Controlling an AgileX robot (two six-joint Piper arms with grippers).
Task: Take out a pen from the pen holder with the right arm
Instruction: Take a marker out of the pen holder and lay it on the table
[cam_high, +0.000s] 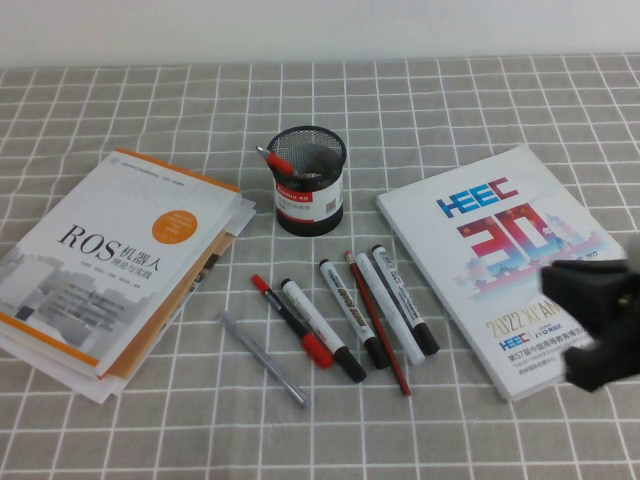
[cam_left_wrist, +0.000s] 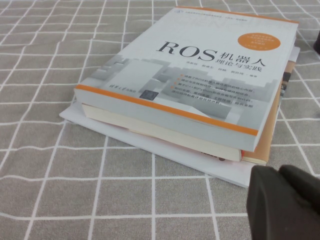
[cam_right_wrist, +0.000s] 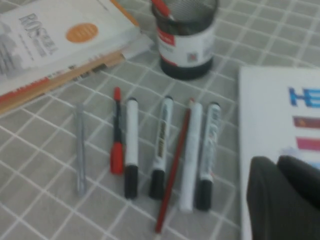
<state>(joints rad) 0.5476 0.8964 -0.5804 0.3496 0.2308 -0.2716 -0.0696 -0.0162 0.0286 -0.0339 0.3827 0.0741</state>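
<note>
Inside black mesh pen holder (cam_high: 310, 185), mid-table: red-capped plastic pen (cam_high: 278, 162), leaning on rim; seems light, stiff, a little slippery; pinch at red end above rim; right gripper (cam_high: 600, 320) closed, empty, over white HEEC book (cam_high: 430, 240); left gripper (cam_left_wrist: 285, 205) beside ROS book stack (cam_left_wrist: 190, 85), state impossible to tell.

The black mesh pen holder (cam_high: 312, 200) stands upright mid-table (cam_high: 500, 120), nearer the far edge. A red-capped pen (cam_high: 276, 161) leans inside, against its left rim.
</note>
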